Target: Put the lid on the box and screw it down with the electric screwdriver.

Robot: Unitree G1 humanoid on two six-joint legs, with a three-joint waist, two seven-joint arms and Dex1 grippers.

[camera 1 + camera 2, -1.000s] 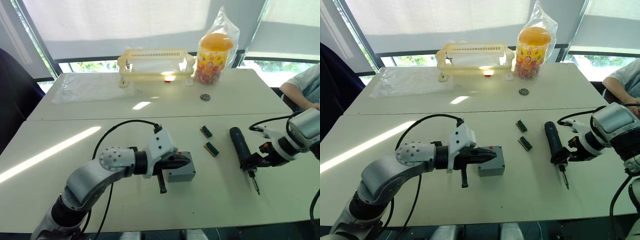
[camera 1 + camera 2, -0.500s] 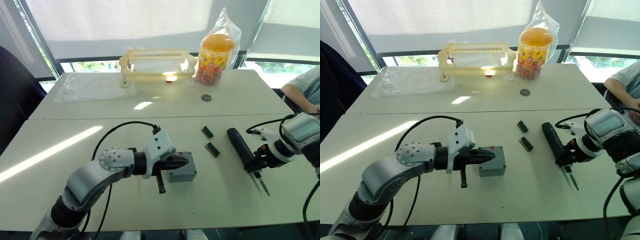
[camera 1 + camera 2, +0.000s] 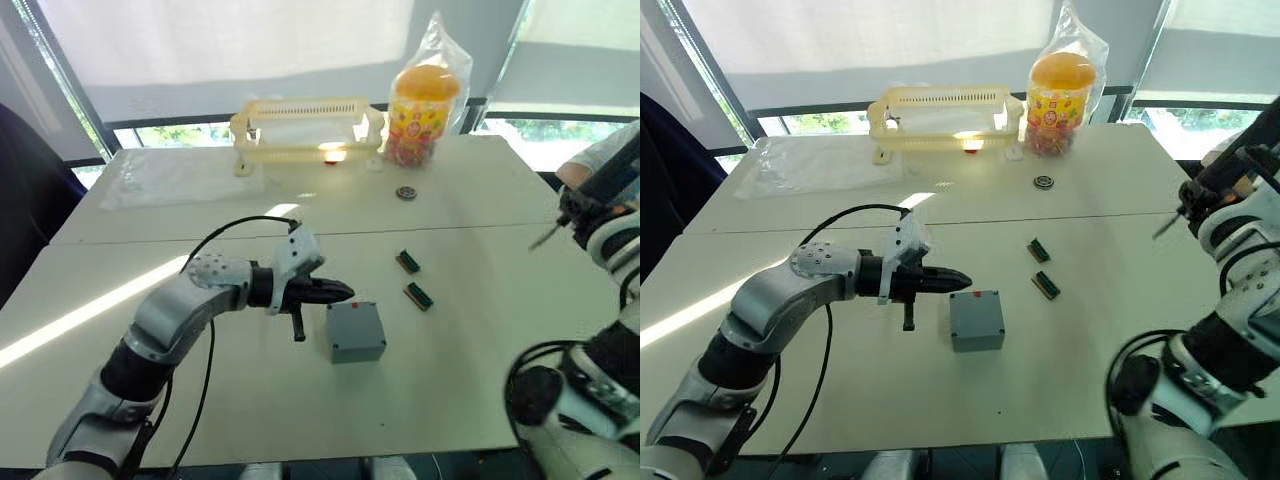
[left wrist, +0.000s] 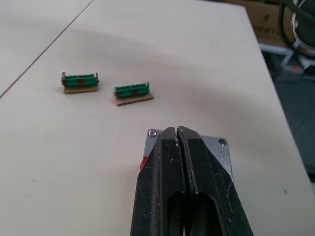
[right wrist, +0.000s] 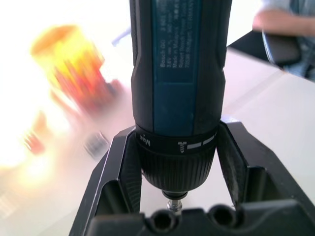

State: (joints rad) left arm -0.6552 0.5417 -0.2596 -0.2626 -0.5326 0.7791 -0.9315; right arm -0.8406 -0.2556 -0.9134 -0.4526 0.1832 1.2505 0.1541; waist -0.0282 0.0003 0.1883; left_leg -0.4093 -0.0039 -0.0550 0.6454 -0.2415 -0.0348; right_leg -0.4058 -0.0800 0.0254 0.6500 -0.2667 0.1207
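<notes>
Pressed together with nothing between them, the left gripper's [image 4: 178,135] black fingers hover above the left side of the box [image 3: 356,331]; the lid [image 3: 975,315] sits closed on it, grey, with a small red mark on one side; two green connector pieces [image 3: 408,263] lie beyond on the table [image 3: 450,340]; the right gripper's [image 5: 176,162] fingers clamp the electric screwdriver [image 5: 178,73] by its collar — raised well off the table at the right edge, bit slanting down
</notes>
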